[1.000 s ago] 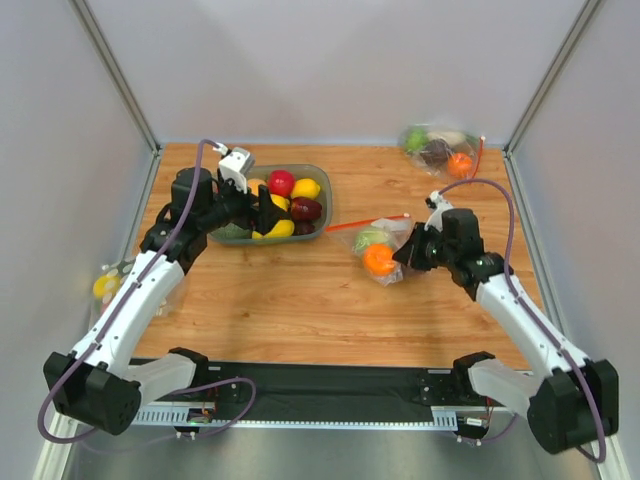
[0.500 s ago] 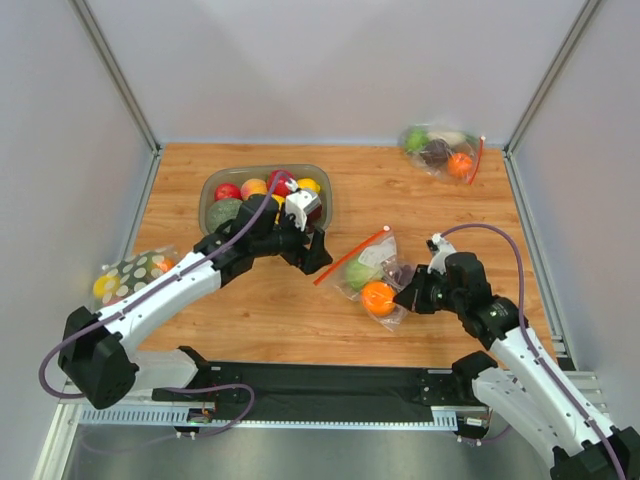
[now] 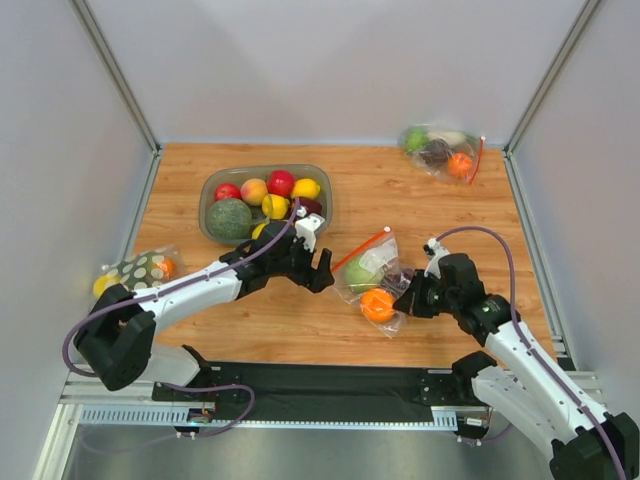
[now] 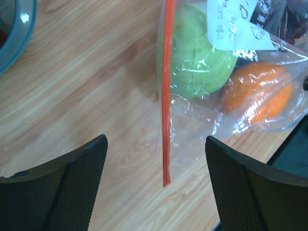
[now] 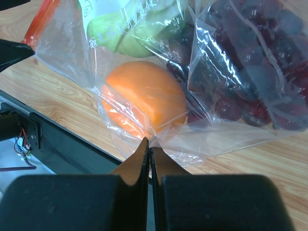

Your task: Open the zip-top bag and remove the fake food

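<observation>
The zip-top bag lies on the wooden table near the front middle, its orange-red zip strip facing left. Inside are a light green fruit, a small orange and a dark purple grape bunch. My left gripper is open, and its jaws straddle the near end of the strip without touching it. My right gripper is shut on a pinch of the bag's plastic at its bottom end, beside the orange.
A grey bowl of apples, lemons and a dark green squash stands at the back left. A second filled clear bag lies at the back right. A polka-dot bag lies at the left edge. A black mat borders the near edge.
My left arm swung from the bowl over to the bag's zip strip. My right gripper dragged the bag nearer to the front edge.
</observation>
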`<action>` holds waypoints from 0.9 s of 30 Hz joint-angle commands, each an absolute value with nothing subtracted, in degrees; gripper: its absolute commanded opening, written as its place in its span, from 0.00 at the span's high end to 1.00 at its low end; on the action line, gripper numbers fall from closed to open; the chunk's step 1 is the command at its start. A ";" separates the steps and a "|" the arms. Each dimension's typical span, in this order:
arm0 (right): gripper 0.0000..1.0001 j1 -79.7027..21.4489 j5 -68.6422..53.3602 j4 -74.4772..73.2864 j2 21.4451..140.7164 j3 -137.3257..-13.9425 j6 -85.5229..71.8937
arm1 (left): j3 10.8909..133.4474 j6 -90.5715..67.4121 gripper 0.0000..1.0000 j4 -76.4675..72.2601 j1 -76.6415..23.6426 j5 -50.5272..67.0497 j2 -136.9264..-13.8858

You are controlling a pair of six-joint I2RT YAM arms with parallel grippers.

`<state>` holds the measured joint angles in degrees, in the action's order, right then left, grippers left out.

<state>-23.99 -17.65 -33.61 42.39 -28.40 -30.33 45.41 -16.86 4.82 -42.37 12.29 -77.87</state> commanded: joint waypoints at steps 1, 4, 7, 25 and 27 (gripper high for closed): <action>1.00 -24.43 -17.84 -31.55 42.54 -27.69 -32.08 | 47.11 -17.14 0.11 -1.49 -42.54 11.60 -80.50; 1.00 -24.43 -17.75 -31.82 43.59 -28.12 -31.73 | 48.25 -17.31 0.19 -2.46 -42.54 12.30 -83.23; 1.00 -24.35 -17.75 -32.25 44.29 -28.56 -31.03 | 48.52 -17.14 0.50 -3.86 -42.54 14.58 -85.25; 0.64 -24.43 -7.65 -31.29 55.35 -49.39 -21.72 | 50.45 -10.02 1.00 5.01 -42.54 16.35 -70.93; 0.63 -24.35 -7.82 -30.33 57.29 -51.15 -21.45 | 49.31 -9.93 1.00 5.27 -42.54 14.60 -70.40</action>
<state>-24.21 -10.28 -32.80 54.76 -48.21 -24.36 48.97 -12.01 3.57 -42.39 15.90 -71.53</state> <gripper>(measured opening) 0.366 0.003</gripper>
